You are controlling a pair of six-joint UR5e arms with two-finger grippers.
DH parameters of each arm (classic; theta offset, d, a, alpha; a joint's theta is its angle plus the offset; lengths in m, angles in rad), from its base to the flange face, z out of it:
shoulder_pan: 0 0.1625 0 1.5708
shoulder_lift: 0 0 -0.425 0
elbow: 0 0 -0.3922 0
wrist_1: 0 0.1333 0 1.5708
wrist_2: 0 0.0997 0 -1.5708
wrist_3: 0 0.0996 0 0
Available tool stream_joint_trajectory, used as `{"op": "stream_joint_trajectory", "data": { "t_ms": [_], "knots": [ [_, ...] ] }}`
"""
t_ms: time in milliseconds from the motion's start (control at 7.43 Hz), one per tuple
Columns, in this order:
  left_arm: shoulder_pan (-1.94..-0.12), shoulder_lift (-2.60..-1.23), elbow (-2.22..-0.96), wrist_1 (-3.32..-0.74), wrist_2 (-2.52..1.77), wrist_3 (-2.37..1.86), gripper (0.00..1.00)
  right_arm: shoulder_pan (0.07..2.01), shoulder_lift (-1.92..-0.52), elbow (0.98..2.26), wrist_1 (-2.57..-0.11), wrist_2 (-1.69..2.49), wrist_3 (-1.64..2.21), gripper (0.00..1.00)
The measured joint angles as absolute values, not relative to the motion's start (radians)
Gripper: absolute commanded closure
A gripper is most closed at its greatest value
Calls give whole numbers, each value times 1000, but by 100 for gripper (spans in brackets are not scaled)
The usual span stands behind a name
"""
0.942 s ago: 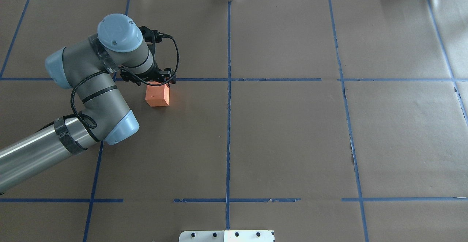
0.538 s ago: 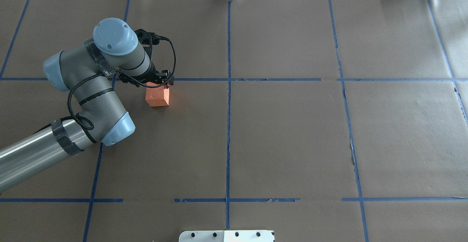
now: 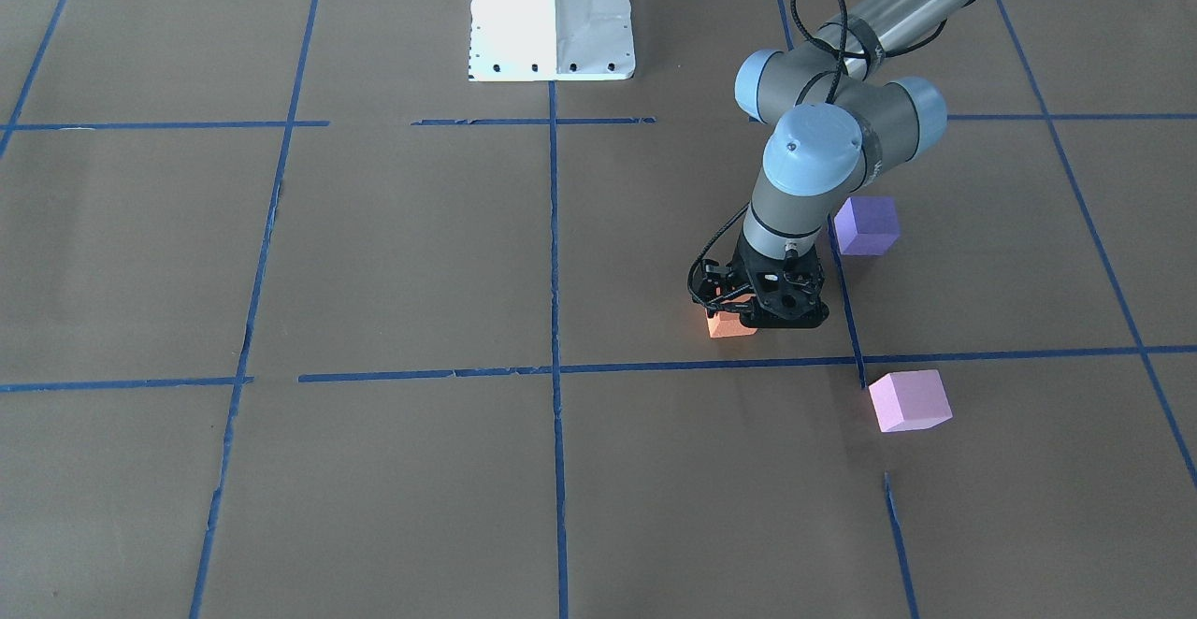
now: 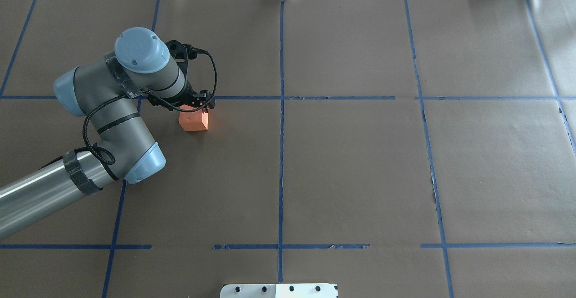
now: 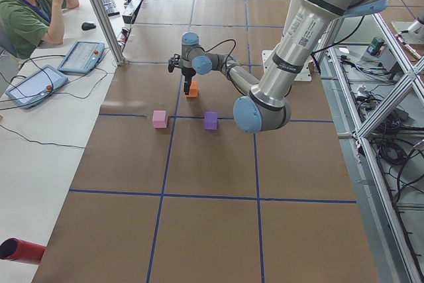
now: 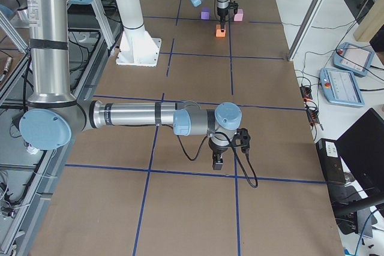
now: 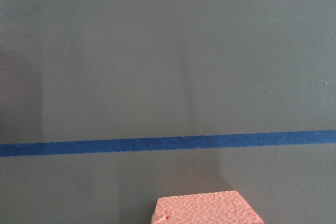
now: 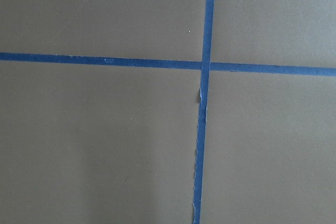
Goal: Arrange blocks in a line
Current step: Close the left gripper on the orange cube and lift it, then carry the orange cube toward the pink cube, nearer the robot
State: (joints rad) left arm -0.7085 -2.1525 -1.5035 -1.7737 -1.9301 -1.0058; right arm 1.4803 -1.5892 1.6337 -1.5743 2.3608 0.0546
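Observation:
The orange block [image 4: 194,121] rests on the brown paper just this side of a blue tape line, at the left. My left gripper [image 4: 200,107] is down over its far top edge, and its jaws look open around the block. The front view shows the same block [image 3: 728,323] under that gripper [image 3: 756,318], and its top fills the bottom of the left wrist view [image 7: 207,209]. The purple block [image 3: 866,224] and the pink block [image 3: 909,400] lie apart on my left side; my arm hides them in the overhead view. My right gripper [image 6: 217,162] hangs over bare paper; I cannot tell its state.
Blue tape lines [image 4: 281,109] mark the paper in a grid. The white robot base [image 3: 552,16] stands at the near middle edge. An operator [image 5: 30,11] sits beside the table's far side with tablets [image 5: 83,56].
My left arm shifted slightly left and its gripper sank lower over the orange block, covering more of its top. The block has stayed in place on the paper.

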Motion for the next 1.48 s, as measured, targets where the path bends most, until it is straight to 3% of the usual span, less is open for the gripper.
{"op": "stream_joint_trajectory", "data": {
  "t_ms": [135,269,404,673,1212,1481],
  "knots": [
    [-704,-2154,-1503,-1773,-1930,-1010,62,1480,-1589,1634,-1574,2361,55,0],
    [-699,-2155,-1504,-1773,-1930,-1012,92,1480,-1589,1634,-1574,2361,55,0],
    [-698,-2156,-1506,-1771,-1931,-1013,100,1480,-1589,1634,-1574,2361,54,0],
    [-702,-2154,-1556,-1724,-1970,-1009,100,1480,-1589,1634,-1574,2361,54,0],
    [-823,-2165,-1871,-1354,-2012,-925,100,1480,-1589,1634,-1574,2361,55,0],
    [-927,-2138,-1911,-1314,-2034,-773,100,1480,-1589,1634,-1574,2361,54,0]
  ]
}}
